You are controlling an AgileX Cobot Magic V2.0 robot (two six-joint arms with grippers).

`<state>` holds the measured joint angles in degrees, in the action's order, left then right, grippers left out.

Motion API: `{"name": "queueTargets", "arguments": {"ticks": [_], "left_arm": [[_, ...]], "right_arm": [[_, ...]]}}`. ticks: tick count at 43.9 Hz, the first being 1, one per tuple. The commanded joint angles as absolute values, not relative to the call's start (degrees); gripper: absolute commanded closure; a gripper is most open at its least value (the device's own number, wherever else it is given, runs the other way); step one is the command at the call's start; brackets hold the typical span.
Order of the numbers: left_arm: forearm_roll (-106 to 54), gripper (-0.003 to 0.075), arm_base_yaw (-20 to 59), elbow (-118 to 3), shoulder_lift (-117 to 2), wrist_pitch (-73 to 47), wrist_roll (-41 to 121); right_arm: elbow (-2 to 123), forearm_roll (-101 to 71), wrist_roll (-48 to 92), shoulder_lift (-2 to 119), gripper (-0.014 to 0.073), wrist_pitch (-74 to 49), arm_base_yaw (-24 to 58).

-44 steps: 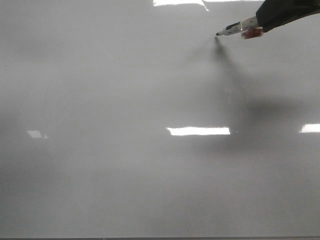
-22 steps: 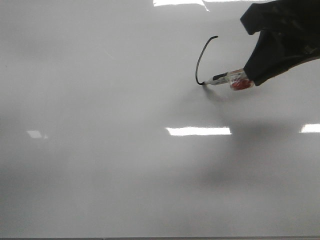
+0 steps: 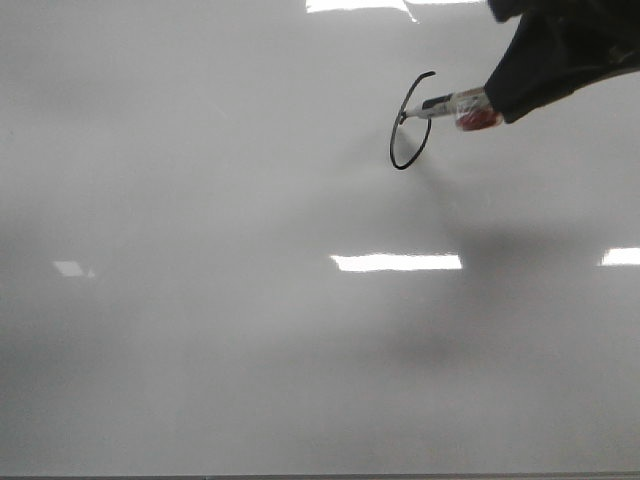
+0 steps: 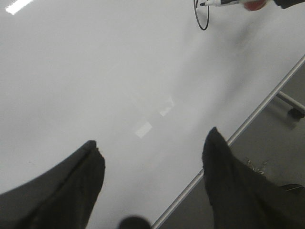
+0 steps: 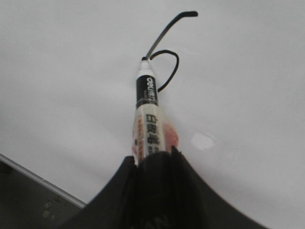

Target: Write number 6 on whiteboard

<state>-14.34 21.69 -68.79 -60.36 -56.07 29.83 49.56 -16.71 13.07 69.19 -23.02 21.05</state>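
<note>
The glossy grey-white whiteboard (image 3: 250,330) fills the front view. A thin black slanted number 6 (image 3: 397,150) stands on it at the upper right, with a curved top stroke and a narrow oval loop. My right gripper (image 3: 500,95) is shut on a white and red marker (image 3: 452,103); its tip touches the 6 where the loop meets the stem. The right wrist view shows the marker (image 5: 147,119) and the 6 (image 5: 170,64). My left gripper (image 4: 152,148) hangs open and empty over the whiteboard (image 4: 95,86), far from the 6 (image 4: 197,16).
Bright glare patches (image 3: 396,262) lie on the board. The board's metal edge (image 4: 248,121) runs diagonally in the left wrist view, with grey floor and a castor wheel (image 4: 296,113) beyond it. The board's lower edge (image 3: 320,476) shows in the front view.
The right gripper drew the marker down in a curve, then round and back up, closing the loop of the 6. One second ago the board had only the curved top and stem of the 6.
</note>
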Motion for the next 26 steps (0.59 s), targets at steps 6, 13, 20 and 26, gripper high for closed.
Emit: {"name": "queueTargets", "arguments": {"ticks": [6,13,20,26], "left_arm": [[-20.2,0.0281,23.4,-70.2,-60.2,-53.1,37.8],[-22.3,0.0281,31.3,-70.2,-64.0,-54.7,44.9],[-22.3,0.0281,39.7,-70.4,-70.0,-53.5,49.6],[-22.3,0.0281,44.6,-70.4,-74.5,-49.1,53.5]], "right_arm": [[51.1,-16.6,24.6,58.5,0.066,-32.1,26.5],[51.1,-16.6,35.0,55.0,0.066,-39.1,31.7],[51.1,-16.6,36.9,54.0,0.066,-41.1,35.1],[51.1,-16.6,36.9,54.0,0.066,-41.2,35.5]]}}
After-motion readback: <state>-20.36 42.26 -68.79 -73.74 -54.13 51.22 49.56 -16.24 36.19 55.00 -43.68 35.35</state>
